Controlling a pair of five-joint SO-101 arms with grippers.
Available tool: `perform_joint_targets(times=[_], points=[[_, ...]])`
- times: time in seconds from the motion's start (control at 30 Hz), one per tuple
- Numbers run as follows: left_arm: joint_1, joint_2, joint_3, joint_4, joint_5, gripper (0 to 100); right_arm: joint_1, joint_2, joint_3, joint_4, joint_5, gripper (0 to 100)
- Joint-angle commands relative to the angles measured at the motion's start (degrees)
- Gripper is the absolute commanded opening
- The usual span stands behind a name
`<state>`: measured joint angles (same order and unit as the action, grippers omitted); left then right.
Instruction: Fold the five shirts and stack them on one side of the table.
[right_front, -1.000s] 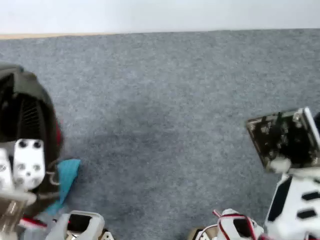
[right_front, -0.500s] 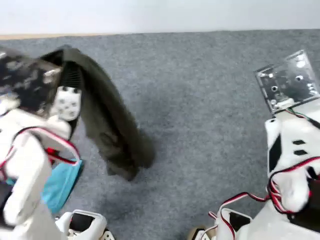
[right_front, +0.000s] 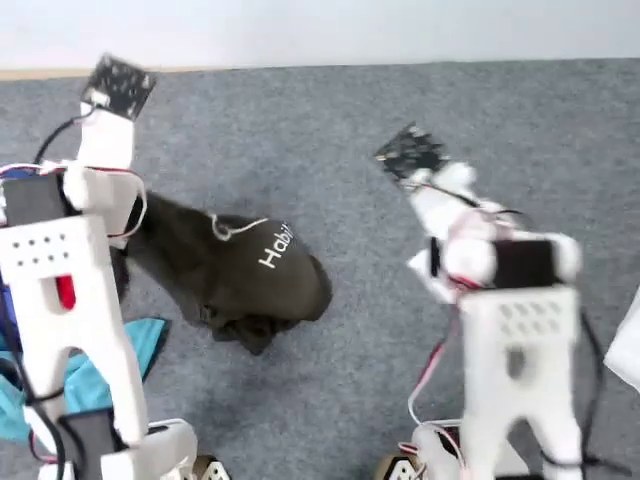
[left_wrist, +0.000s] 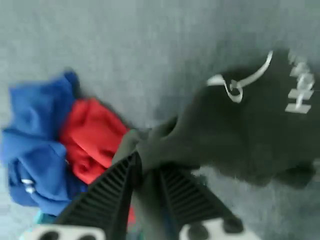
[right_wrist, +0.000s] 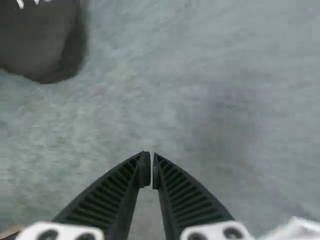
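Left pincer (left_wrist: 146, 172): clamped on dark shirt (right_front: 240, 275), centre left, likely to spread it.
Right pincer (right_wrist: 151, 170): closed, empty, over table (right_wrist: 225, 75).

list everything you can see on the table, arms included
dark shirt: one, dark olive with white print, crumpled left of the table's centre
red shirt: one, red, bunched at the table's left side, touching the blue shirt
blue shirt: one, blue, bunched beside the red one
teal shirt: one, teal, near the left arm's base
white object: one, white, at the right edge, cut off; cannot tell what it is
table: one, grey cover
left gripper: one, black jaws shut on the dark shirt
right gripper: one, black jaws shut, holding nothing, over bare table
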<state>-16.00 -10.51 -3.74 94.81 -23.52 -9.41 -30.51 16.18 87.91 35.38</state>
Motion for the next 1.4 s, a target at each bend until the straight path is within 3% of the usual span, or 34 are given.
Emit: perform_joint_targets(times=[0.0,0.17,0.33,0.4,0.87,1.23,1.37], points=[[-2.9,2.29,3.21,-0.09,-1.93,0,-6.81,6.29,2.73,-5.41,-2.37,1.0],[-3.08,6.07,5.76,-0.18,-1.93,0,-13.14,18.42,-0.7,-6.2,-3.08,3.2],[-3.16,11.25,5.85,-0.18,-1.93,0,-17.98,28.62,-6.33,-4.09,-2.99,23.0],[-3.16,13.27,5.85,-0.18,-1.93,0,-20.35,32.31,-9.14,-2.24,-2.9,26.7],[-6.33,17.58,5.76,-2.2,-1.67,0,-32.84,46.11,-18.11,0.57,-0.7,26.7],[-7.12,17.67,5.76,-4.13,-1.67,0,-33.01,52.35,-18.02,-9.89,-0.79,26.6],[-7.21,17.58,5.76,-3.78,-1.67,0,-29.67,55.96,-19.25,-12.09,-0.79,17.8]])
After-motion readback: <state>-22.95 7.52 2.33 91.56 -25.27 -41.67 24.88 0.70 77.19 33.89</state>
